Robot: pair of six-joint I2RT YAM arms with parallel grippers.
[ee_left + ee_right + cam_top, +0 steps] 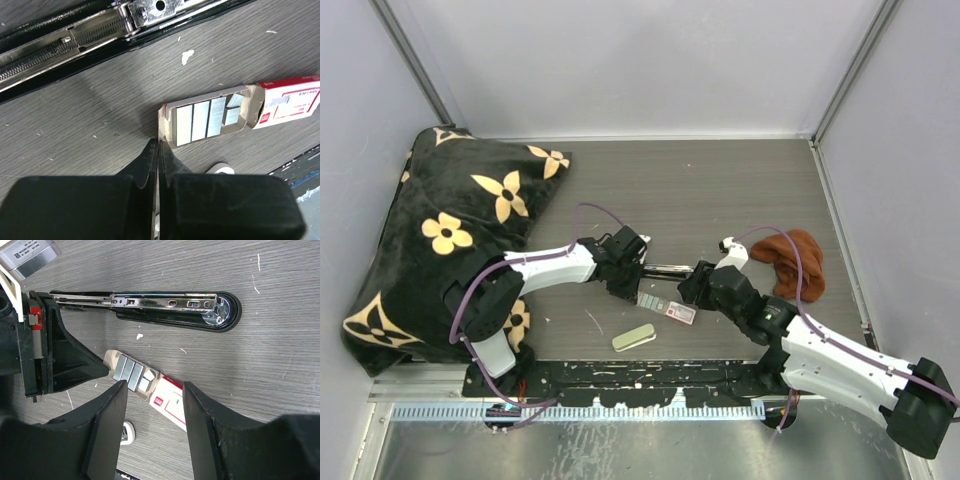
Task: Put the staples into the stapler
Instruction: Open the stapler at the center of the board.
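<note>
The stapler (667,268) (75,42) (170,307) lies opened flat on the table, its chrome staple channel showing. Just in front of it sits the red-and-white box (681,313) (290,102) (172,402) with its cardboard tray (167,127) slid out. Silvery staples (205,120) (129,371) lie side by side in that tray. My left gripper (638,287) (157,142) is shut, its tips pinched on the tray's end wall. My right gripper (698,290) (155,385) hangs open above the box, one finger on either side and touching nothing.
A cream-green oblong (633,338) lies near the front edge. A brown cloth (792,262) is bunched at the right. A black cushion with tan flowers (450,240) fills the left side. One end of the oblong rests just in front of the tray.
</note>
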